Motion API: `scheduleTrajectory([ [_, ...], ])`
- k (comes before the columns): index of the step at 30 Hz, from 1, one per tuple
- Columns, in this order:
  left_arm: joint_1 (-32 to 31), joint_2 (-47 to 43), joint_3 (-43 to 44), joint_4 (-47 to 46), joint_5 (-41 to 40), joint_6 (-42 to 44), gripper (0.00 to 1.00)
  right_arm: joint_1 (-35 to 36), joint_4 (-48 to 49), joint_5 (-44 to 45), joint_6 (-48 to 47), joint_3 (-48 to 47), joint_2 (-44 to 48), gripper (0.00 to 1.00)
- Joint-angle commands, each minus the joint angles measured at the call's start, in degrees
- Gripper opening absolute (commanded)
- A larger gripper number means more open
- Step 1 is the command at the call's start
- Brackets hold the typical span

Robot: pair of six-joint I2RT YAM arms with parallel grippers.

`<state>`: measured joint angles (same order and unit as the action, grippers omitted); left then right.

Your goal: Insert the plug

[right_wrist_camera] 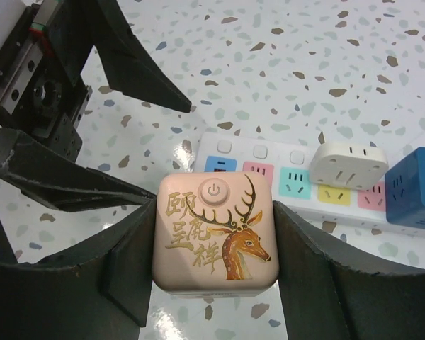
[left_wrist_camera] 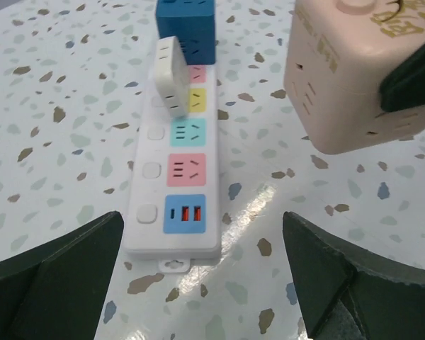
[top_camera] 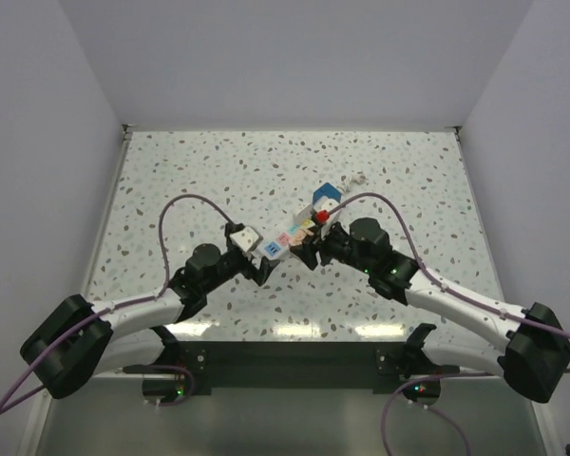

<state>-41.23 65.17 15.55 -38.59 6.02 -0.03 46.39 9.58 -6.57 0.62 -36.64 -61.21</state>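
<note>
Pink deer-printed cube plug (right_wrist_camera: 214, 212), pinched by the right gripper (right_wrist_camera: 214, 241) and held aloft just beside the power strip (left_wrist_camera: 152, 191), apparently poised for a free socket (left_wrist_camera: 186, 169); left gripper (left_wrist_camera: 202, 234), jaws spread wide at the strip's USB end (left_wrist_camera: 185, 213), probably ready to steady it.

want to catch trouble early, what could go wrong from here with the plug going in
The pink cube in the right gripper is bulky; on the teal socket it may knock the white adapter next door. The left gripper is open, not holding the power strip, so pushing may slide it. The cube's prongs are hidden, so alignment is unsure.
</note>
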Motion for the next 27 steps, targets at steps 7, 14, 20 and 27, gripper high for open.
scheduleTrajectory([
  [7,3.79,5.05,0.09,-6.76,-5.85,-6.03,1.0,0.01,18.8,3.05,0.08,-2.03,-11.99,0.0],
  [14,4.93,11.47,2.99,-9.22,-5.85,-6.82,1.0,-0.07,24.16,5.42,-0.36,-2.82,-17.97,0.0],
  [20,5.55,14.63,4.31,-10.63,-7.16,-6.65,1.0,0.01,29.35,6.13,-0.27,-3.17,-22.81,0.0],
  [27,6.69,19.2,6.77,-10.1,-6.46,-6.56,0.99,-0.07,33.92,6.22,-3.26,-4.22,-27.2,0.0],
])
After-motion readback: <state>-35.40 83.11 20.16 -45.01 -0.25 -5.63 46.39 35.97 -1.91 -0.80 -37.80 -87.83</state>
